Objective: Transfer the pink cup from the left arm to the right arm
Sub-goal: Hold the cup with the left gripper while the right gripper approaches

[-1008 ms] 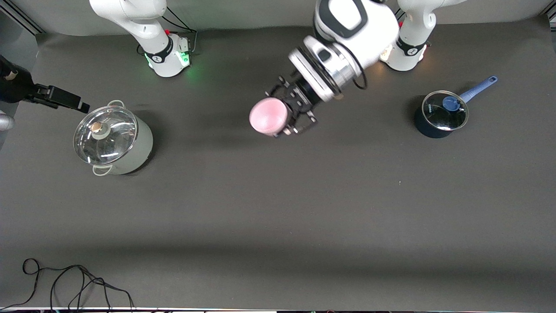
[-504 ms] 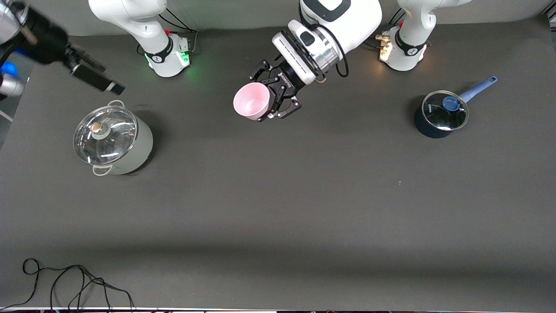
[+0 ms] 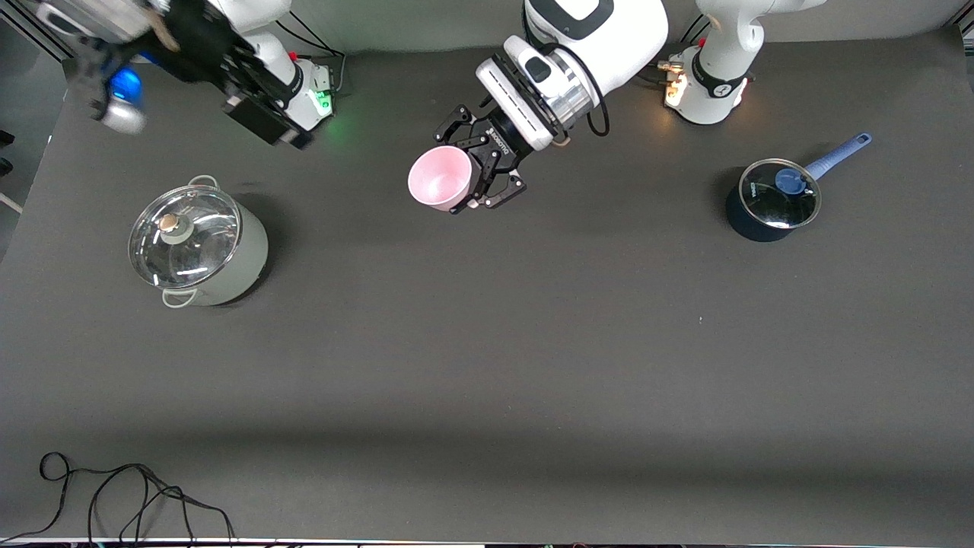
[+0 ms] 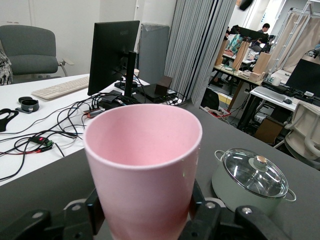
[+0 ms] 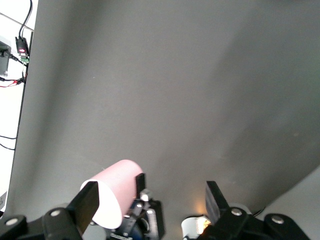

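Note:
The pink cup (image 3: 439,179) hangs in the air over the table's middle, near the arms' bases, upright, its mouth facing up. My left gripper (image 3: 473,173) is shut on the cup's lower body. In the left wrist view the cup (image 4: 145,165) fills the middle, with a black finger (image 4: 201,212) on each side. My right gripper (image 3: 281,133) is over the table beside its own base, well apart from the cup. Its flat fingers (image 5: 89,203) stand open with nothing between them, and the cup (image 5: 117,187) shows farther off past them.
A pale green pot with a glass lid (image 3: 196,247) stands toward the right arm's end. A dark blue saucepan with a lid (image 3: 770,199) stands toward the left arm's end. A black cable (image 3: 114,495) lies at the table's near edge.
My right arm has swung in from the table's end toward the middle. My left gripper turned the cup mouth-up a second ago and has held still since.

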You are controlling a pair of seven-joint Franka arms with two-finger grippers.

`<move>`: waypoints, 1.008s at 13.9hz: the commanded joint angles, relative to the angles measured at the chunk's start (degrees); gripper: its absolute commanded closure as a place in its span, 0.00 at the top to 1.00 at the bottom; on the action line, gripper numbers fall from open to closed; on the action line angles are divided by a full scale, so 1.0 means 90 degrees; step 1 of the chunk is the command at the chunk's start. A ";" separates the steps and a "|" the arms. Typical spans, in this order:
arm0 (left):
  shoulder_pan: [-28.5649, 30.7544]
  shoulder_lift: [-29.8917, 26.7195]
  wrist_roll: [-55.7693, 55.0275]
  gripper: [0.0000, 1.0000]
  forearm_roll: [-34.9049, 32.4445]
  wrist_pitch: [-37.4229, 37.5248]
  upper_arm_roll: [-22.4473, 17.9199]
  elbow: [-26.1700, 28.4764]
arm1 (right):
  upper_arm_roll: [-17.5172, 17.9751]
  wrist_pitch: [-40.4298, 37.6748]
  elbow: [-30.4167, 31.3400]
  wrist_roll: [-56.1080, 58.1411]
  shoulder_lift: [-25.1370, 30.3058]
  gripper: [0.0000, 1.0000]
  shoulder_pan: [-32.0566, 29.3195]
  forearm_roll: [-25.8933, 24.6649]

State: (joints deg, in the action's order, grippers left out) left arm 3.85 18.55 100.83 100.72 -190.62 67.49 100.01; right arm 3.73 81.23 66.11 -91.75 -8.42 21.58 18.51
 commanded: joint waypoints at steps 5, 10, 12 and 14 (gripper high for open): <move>-0.0164 0.0154 -0.0041 0.20 -0.0047 -0.0139 -0.0078 -0.0126 | -0.0063 0.0572 -0.1066 -0.0313 -0.0919 0.94 0.0570 -0.0336; -0.0348 0.0506 -0.0041 0.20 -0.0360 -0.0139 -0.0311 -0.0194 | -0.0063 0.0799 -0.1066 -0.0294 -0.1319 0.94 0.1166 -0.0629; -0.0670 0.0556 -0.0041 0.20 -0.0380 -0.0129 -0.0749 -0.0242 | -0.0063 0.0614 -0.1047 -0.0284 -0.1359 0.94 0.1235 -0.0757; -0.0886 0.0585 -0.0041 0.20 -0.0370 -0.0129 -0.0956 -0.0282 | -0.0073 0.0360 -0.1056 -0.0265 -0.1457 0.94 0.1235 -0.0757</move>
State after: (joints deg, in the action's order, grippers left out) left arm -0.69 23.16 100.78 97.99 -190.67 61.16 99.46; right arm 3.63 87.18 59.09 -93.08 -20.08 32.36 12.49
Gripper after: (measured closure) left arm 0.339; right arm 0.053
